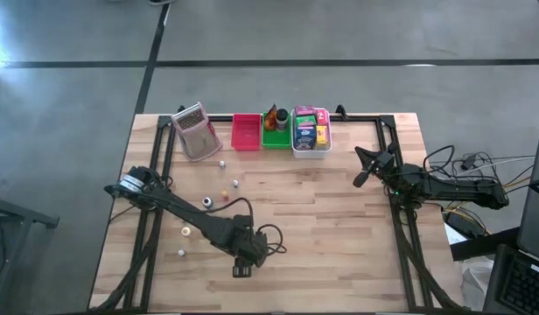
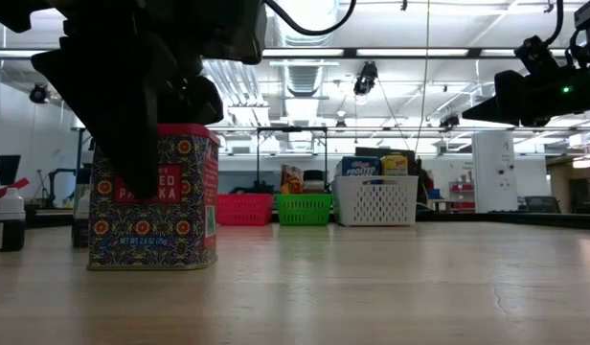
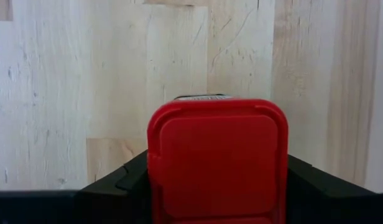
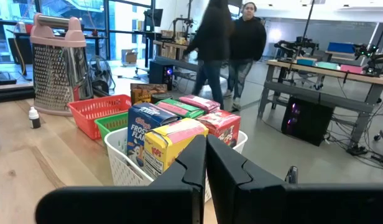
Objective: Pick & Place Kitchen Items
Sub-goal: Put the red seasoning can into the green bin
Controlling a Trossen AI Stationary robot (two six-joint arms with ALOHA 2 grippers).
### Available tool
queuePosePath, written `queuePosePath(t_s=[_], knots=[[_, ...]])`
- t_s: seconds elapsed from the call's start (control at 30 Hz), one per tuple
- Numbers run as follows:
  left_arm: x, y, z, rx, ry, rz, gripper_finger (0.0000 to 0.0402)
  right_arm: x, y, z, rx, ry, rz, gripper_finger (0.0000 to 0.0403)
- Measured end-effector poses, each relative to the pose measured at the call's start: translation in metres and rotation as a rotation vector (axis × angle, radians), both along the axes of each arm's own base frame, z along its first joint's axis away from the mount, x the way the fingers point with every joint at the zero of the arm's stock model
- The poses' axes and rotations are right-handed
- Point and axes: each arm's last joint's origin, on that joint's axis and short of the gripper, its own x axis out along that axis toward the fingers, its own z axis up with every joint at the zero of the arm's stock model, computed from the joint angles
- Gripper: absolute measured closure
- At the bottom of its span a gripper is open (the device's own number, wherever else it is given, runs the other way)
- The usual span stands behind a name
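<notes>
Pale wooden planking is forming the desk, and small kitchen items are lying scattered on its left half, among them a pale bottle and a tiny dark-capped bottle. Right of these, near the desk's near edge, the left gripper is standing over a red-lidded paprika tin, its jaws lying along both sides of the lid, seemingly closed on the tin, which is resting upright on the wood. At the far edge, a grater, a red tray, a green tray and a white tray are sitting in a row, the white one already holding packets, probably as sorting bins. Far right, the right gripper is waiting above the desk with jaws pressed together, holding nothing.
</notes>
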Motion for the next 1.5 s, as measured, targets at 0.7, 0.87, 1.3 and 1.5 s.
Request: queuePosePath(t_s=[0.7,0.87,1.3,1.5], knots=[[0.0001,0.0,0.0,-0.001,-0.001,0.005,0.0171,0.0,0.0,0.0,0.0,0.0,0.0,0.0394],[0.0001,0.0,0.0,-0.002,0.0,0.009,0.0188,0.0,0.0,0.0,0.0,0.0,0.0,0.0394],[0.0,0.0,0.0,-0.005,0.001,0.018,0.0188,0.0,0.0,0.0,0.0,0.0,0.0,0.0394],[-0.0001,0.0001,0.0,-0.005,0.002,0.018,0.0182,0.0,0.0,0.0,0.0,0.0,0.0,0.0394]])
